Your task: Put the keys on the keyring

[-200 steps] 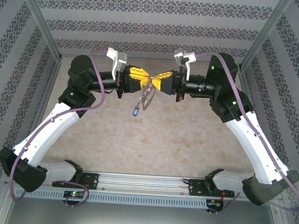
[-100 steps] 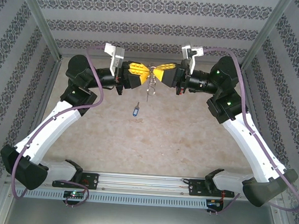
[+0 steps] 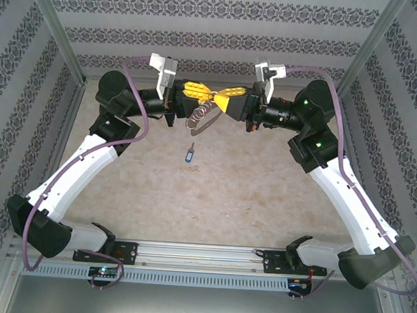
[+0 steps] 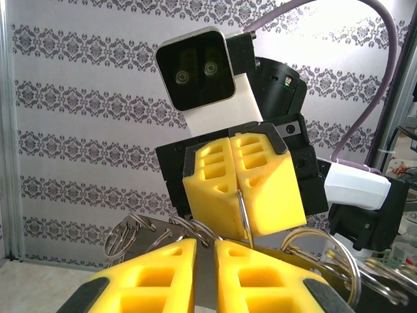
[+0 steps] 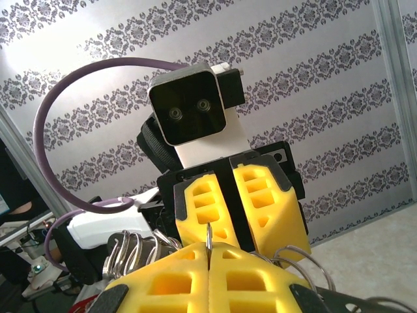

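The right end effector (image 5: 208,251) pinches the ring (image 3: 200,117) by its wire in midair. The left end effector (image 4: 206,246) meets it tip to tip, slightly parted; whether it grips the ring is unclear. The key (image 3: 188,154) lies on the tabletop (image 3: 264,182) beneath them.

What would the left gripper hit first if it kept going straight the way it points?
Probably the keyring wire pinched in the right gripper, then that gripper's fingers, which sit close ahead.

top: overhead fr behind | wrist cams: close, facing each other, share keyring (image 3: 199,117)
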You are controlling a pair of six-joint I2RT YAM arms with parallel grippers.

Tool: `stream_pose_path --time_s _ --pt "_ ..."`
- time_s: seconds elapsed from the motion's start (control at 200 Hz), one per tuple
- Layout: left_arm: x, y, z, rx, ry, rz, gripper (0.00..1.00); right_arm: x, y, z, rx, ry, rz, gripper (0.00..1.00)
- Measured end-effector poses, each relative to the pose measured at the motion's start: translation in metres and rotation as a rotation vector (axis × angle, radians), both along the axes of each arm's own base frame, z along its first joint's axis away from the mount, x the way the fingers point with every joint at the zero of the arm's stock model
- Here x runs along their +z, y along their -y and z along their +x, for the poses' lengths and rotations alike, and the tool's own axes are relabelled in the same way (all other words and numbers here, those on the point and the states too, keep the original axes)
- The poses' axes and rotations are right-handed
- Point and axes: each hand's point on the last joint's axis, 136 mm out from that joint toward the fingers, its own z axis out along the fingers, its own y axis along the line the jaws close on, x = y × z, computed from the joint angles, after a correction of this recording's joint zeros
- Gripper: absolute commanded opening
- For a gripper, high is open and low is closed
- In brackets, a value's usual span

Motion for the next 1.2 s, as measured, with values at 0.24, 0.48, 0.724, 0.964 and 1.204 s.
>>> stream_pose_path --time_s 0.24,0.48,0.724,0.964,1.204 --pt "0.004 -0.001 -0.002 -0.010 -0.009 -0.012 0.16 0.001 0.001 0.002 -0.004 0.006 0.012 0.00" --pt "0.007 -0.002 -0.003 -0.015 -0.019 -0.022 0.16 0.000 0.003 0.005 -0.010 0.010 0.025 0.00" --pt "0.012 -0.004 -0.004 -0.019 -0.015 -0.040 0.15 0.002 0.004 0.005 -0.012 0.014 0.035 0.00" --pt "0.014 -0.004 -0.005 -0.023 -0.024 -0.045 0.15 0.002 0.004 0.006 -0.011 0.015 0.042 0.00" --pt "0.014 -0.004 -0.005 -0.022 -0.024 -0.045 0.16 0.002 0.004 0.007 -0.009 0.001 0.068 0.00"
